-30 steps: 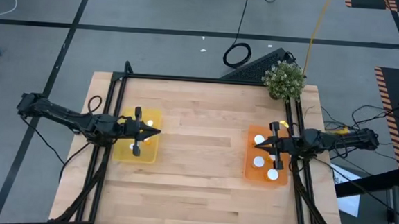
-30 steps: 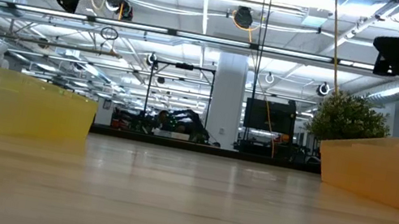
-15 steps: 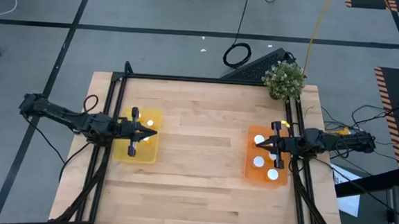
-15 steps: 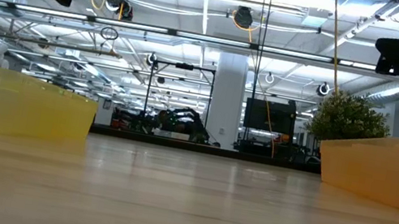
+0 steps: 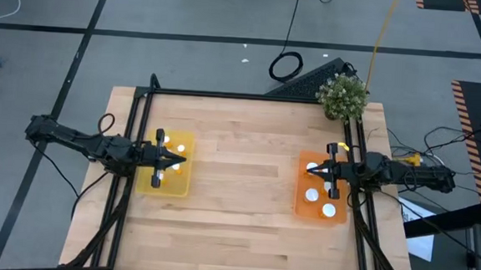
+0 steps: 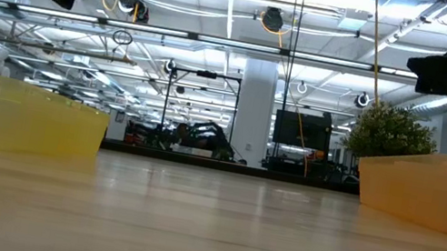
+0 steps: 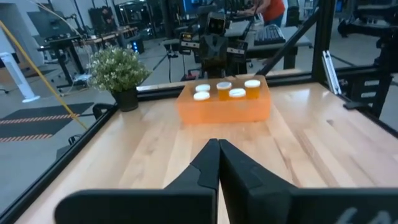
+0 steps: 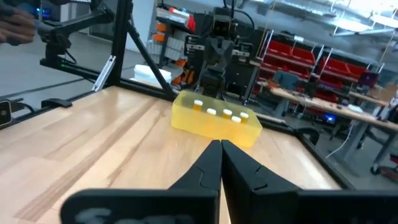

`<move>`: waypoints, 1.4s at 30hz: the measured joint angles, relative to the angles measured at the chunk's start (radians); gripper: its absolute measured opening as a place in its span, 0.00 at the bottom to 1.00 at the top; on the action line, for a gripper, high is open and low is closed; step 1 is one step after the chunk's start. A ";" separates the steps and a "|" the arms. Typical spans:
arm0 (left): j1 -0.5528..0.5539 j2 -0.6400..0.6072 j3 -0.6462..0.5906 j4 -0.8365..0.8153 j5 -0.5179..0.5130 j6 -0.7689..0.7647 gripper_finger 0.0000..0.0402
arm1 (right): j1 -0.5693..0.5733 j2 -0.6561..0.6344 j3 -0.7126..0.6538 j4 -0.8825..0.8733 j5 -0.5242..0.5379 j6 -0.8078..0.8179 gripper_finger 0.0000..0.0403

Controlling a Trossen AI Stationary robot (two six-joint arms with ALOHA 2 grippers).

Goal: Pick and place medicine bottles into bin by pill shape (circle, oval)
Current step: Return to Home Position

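Medicine bottles with white caps stand in two bins. Several are in the orange bin (image 5: 300, 207) at the table's right, seen across the table as amber bottles (image 7: 224, 91). Several more (image 8: 212, 112) stand in the yellow bin (image 5: 182, 187) at the left. My left gripper (image 5: 185, 158) hovers over the yellow bin, shut and holding nothing, its fingertips (image 7: 217, 145) pointing toward the table's right. My right gripper (image 5: 313, 170) hovers over the orange bin, shut and holding nothing, its fingertips (image 8: 219, 147) pointing toward the table's left.
A small potted plant (image 5: 341, 96) stands at the table's far right corner, with a large dark object (image 5: 309, 79) on the floor behind it. Black frame rails (image 5: 131, 145) run along the left and right edges. Bare wooden tabletop (image 5: 242, 177) lies between the two bins.
My left gripper has drawn back a little toward the table's left edge above the yellow bin, staying shut. My right gripper has sunk slightly over the orange bin.
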 joint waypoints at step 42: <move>0.098 -0.260 -0.245 0.052 0.106 0.024 0.02 | -0.001 0.003 0.000 -0.007 0.001 0.013 0.00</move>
